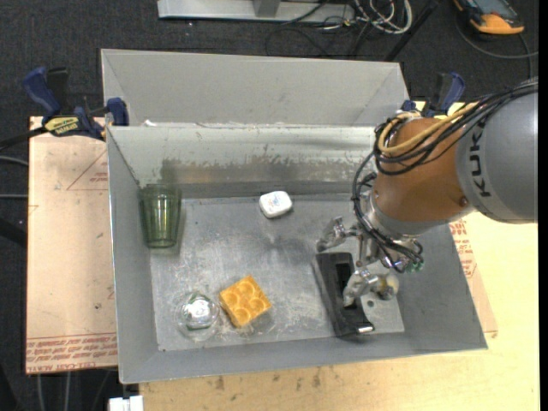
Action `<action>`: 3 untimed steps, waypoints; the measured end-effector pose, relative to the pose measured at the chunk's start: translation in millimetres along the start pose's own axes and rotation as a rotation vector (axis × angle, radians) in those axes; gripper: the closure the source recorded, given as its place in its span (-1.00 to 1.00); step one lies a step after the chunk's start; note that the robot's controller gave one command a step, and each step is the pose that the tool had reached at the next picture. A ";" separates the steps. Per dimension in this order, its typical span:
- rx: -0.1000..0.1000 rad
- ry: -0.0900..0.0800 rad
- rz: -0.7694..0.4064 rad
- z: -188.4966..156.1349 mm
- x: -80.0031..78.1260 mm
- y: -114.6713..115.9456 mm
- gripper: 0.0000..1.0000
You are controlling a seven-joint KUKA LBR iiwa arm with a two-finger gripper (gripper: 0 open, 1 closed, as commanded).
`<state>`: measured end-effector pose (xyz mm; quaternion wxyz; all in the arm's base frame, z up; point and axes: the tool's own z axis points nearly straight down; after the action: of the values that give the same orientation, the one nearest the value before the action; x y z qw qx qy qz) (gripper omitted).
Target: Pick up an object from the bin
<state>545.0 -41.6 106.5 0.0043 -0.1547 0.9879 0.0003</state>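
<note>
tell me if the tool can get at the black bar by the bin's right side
Probably yes: the tool hangs right over the black bar, with nothing lying on it; the yellow block sits well apart from it.

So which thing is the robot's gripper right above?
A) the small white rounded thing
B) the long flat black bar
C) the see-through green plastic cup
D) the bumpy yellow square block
B: the gripper hangs over the long flat black bar at the right side of the grey metal bin, far from the other three things.
</note>
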 end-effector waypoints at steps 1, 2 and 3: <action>-0.005 0.005 -0.211 -4.3 -15.3 -28.0 -1.00; -0.018 0.040 -0.109 30.6 -42.8 -37.8 1.00; -0.017 0.039 -0.109 30.7 -42.9 -37.9 1.00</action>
<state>597.6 -64.6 76.2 -0.0161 -0.2082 0.9779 0.0057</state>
